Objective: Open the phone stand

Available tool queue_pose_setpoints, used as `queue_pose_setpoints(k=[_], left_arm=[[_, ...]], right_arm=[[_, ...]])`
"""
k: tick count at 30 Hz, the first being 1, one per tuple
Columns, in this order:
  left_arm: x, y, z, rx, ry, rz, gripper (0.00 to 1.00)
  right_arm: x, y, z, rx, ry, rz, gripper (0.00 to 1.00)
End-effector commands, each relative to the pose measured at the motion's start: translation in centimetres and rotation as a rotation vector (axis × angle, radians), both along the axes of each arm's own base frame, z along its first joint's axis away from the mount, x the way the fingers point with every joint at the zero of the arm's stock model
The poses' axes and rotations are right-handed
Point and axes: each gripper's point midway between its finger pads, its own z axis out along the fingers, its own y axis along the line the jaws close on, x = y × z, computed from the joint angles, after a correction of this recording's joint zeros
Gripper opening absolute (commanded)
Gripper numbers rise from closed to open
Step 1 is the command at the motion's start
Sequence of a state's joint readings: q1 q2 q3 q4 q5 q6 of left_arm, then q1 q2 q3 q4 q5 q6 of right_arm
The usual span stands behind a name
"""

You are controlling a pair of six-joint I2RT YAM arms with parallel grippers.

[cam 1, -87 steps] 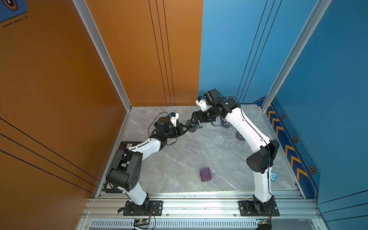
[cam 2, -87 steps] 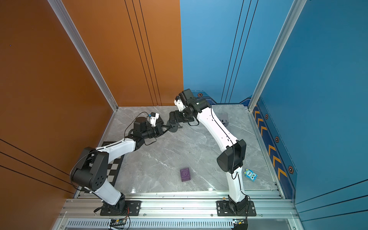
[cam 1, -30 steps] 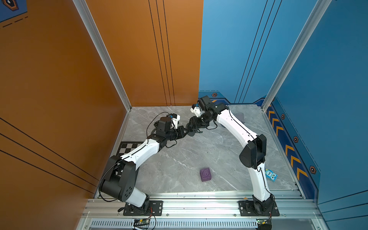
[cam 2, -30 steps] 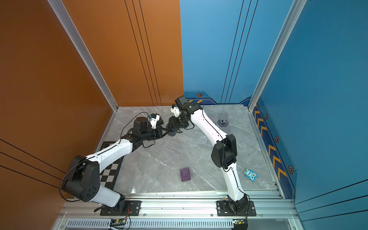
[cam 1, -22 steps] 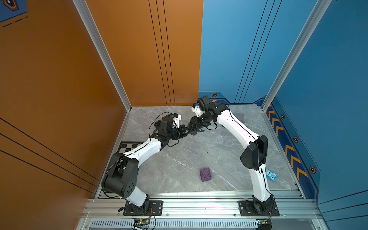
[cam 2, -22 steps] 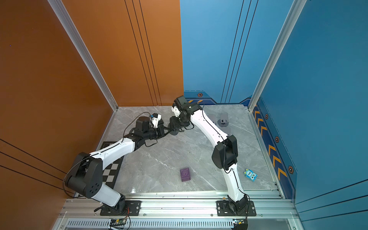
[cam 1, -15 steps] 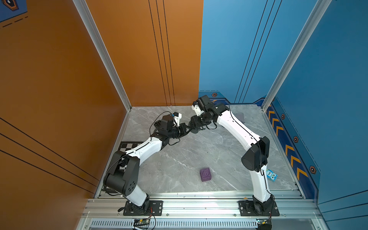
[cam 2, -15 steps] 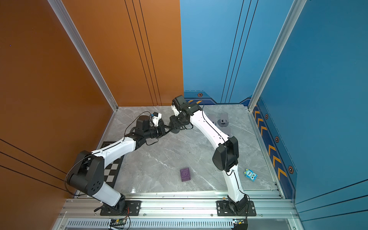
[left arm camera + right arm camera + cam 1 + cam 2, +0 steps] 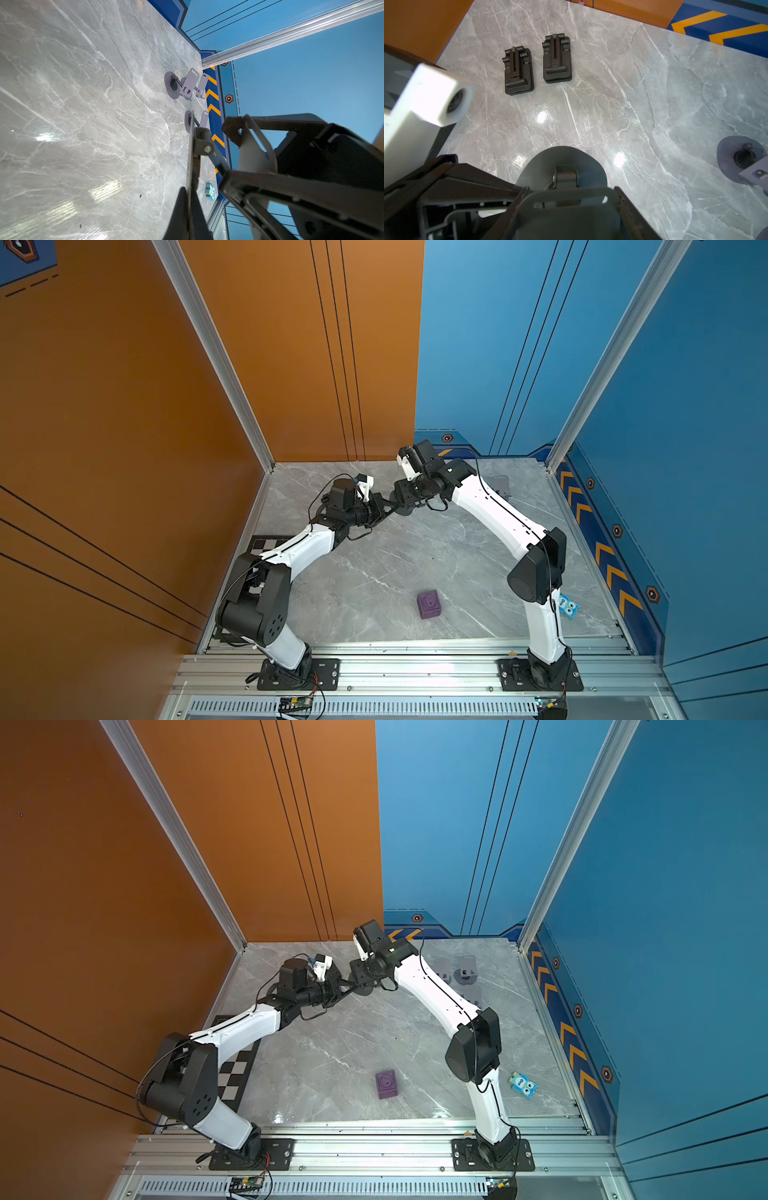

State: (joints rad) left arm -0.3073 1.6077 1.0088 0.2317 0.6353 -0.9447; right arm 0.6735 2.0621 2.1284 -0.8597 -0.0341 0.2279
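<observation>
1 phone stand (image 9: 560, 159) is held up over the grey table (image 9: 374, 572), near the back. The left gripper (image 9: 189, 193) pinches its thin base edge. The right gripper (image 9: 569, 197) squeezes its top plate. On the table lie 2 dark folded stands (image 9: 519, 70), at least 2 open grey stands (image 9: 188, 84), 1 purple block (image 9: 429, 604) and 1 blue owl toy (image 9: 523, 1085).
</observation>
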Motion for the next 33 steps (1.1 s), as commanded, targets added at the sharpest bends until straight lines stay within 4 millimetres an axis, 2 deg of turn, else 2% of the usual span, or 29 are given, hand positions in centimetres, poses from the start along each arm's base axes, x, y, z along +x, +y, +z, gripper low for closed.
queue_pose_setpoints(k=[1, 2, 3, 5, 29, 30, 33], left_arm=[[1.4, 7.7, -9.7, 0.165, 0.332, 0.338, 0.0], [1.4, 7.8, -9.8, 0.165, 0.336, 0.341, 0.0], [1.4, 8.0, -10.0, 0.165, 0.34, 0.347, 0.0], [1.6, 8.2, -10.1, 0.167, 0.343, 0.354, 0.0], [2.8, 10.2, -11.6, 0.189, 0.377, 0.453, 0.0], [2.9, 10.3, -11.6, 0.19, 0.378, 0.458, 0.0], [3.0, 10.7, -11.8, 0.195, 0.382, 0.478, 0.0]], right_arm=[[-3.3, -1.7, 9.1, 0.072, -0.152, 0.034, 0.38], [-3.4, -1.9, 9.3, 0.074, -0.158, 0.031, 0.37], [-4.4, -0.9, 9.5, 0.077, -0.165, 0.057, 0.37], [-4.8, -1.0, 9.8, 0.078, -0.174, 0.058, 0.36], [-8.9, -4.1, 13.5, 0.104, -0.338, 0.008, 0.35], [-9.0, -4.2, 12.9, 0.095, -0.332, 0.008, 0.35], [-9.5, -4.4, 13.0, 0.102, -0.341, 0.008, 0.35]])
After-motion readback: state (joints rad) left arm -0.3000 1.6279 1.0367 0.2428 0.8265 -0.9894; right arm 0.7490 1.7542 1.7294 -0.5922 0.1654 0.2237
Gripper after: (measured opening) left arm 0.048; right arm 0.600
